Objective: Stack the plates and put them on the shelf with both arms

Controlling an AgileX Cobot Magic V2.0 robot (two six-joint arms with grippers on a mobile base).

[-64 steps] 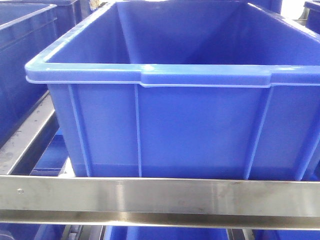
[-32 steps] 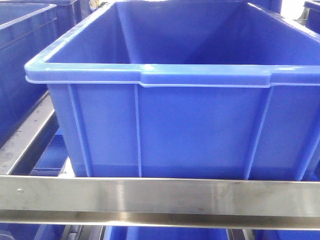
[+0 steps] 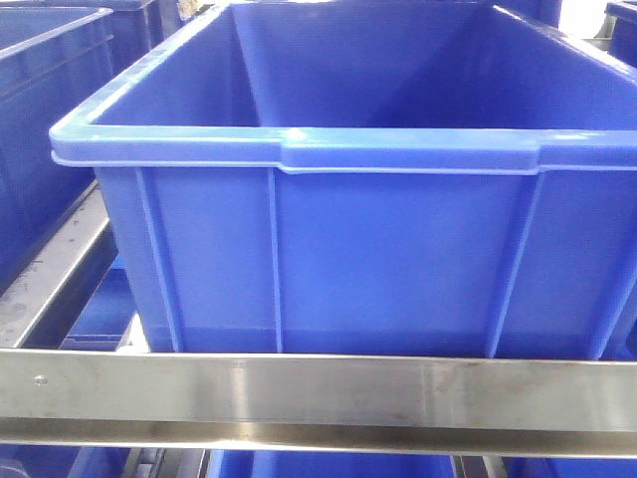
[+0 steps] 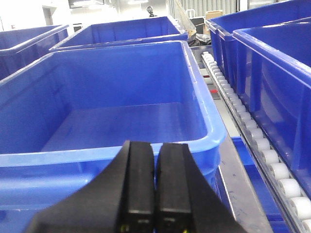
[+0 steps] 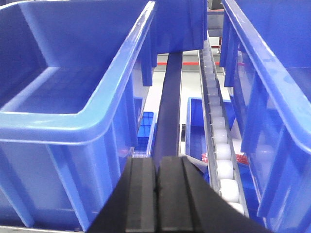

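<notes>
No plates show in any view. The shelf [image 3: 318,393] appears as a brushed steel front rail running across the bottom of the front view, under a big blue crate. In the left wrist view my left gripper [image 4: 155,148] is shut, black fingers pressed together with nothing between them, just in front of the near rim of an empty blue crate. In the right wrist view my right gripper [image 5: 156,164] is also shut and empty, pointing down the gap between two blue crates. Neither gripper shows in the front view.
A large blue crate [image 3: 348,239] fills the front view, another crate [image 3: 40,119] to its left. An empty crate [image 4: 107,121] lies ahead of the left gripper. White roller tracks [image 4: 257,138] [image 5: 218,136] and a dark steel rail [image 5: 170,107] run between crates.
</notes>
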